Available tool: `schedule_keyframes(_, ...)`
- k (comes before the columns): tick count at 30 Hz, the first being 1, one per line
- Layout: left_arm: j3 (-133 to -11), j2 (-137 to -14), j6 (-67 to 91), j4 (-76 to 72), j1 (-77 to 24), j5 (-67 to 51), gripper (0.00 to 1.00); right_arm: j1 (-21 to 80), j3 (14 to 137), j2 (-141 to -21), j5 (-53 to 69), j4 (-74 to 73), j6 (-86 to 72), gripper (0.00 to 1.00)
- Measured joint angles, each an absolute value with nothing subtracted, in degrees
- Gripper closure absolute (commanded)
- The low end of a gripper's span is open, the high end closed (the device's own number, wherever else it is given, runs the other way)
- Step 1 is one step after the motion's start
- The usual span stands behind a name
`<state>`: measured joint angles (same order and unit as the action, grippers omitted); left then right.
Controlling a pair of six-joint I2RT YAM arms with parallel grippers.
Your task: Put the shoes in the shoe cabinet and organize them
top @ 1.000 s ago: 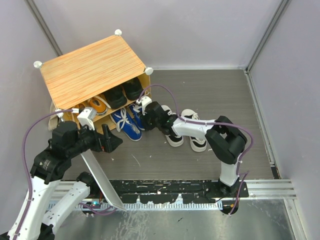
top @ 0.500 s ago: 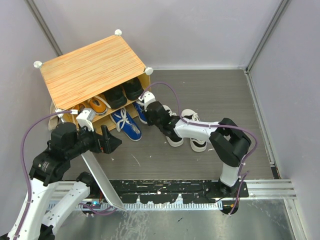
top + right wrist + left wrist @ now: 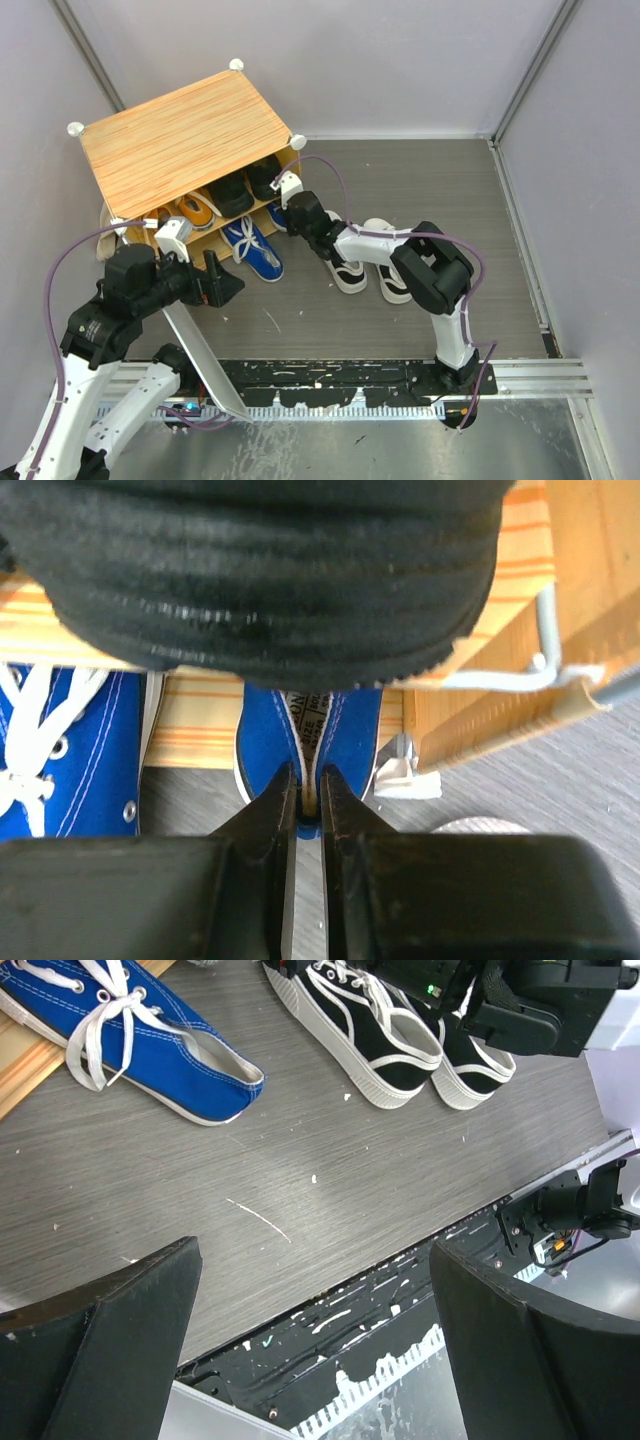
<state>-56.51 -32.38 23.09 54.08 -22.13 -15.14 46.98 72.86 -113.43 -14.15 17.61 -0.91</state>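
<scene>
The shoe cabinet [image 3: 185, 135] stands at the back left, with black shoes [image 3: 245, 185] and orange shoes [image 3: 192, 212] on its inner shelf. My right gripper [image 3: 288, 207] is shut on the heel of a blue shoe [image 3: 310, 730], whose toe lies in the lower compartment under a black shoe [image 3: 260, 570]. The other blue shoe [image 3: 250, 250] lies beside it, half out on the floor. A black-and-white lace-up pair [image 3: 365, 268] stands on the floor by the right arm. My left gripper [image 3: 315, 1290] hangs open and empty over the floor near the cabinet's front.
A long white panel [image 3: 205, 360] slopes from the cabinet's front corner down toward the arm bases. Grey walls close in the grey floor on three sides. A black rail [image 3: 350, 385] runs along the near edge.
My right gripper has shut on the blue shoe's heel and moved up-left, taking the shoe further into the lower compartment. The left arm has not moved.
</scene>
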Motion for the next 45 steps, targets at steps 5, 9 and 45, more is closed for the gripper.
schedule_keyframes(5,-56.3,-33.1,23.1,54.1,-22.1,-15.2,0.02,46.3,74.7,-115.9,-13.5,19.8,0.0,0.99)
schedule_keyframes(9,-56.3,-33.3,23.1,54.1,-22.1,-15.2,0.02,45.6,74.9,-116.6,-13.2,20.7,0.1,0.97)
schedule_keyframes(45,-55.5,-33.8,23.1,54.1,-22.1,-15.2,0.02,49.0,55.5,-97.8,-5.2,27.4,-3.5,0.28)
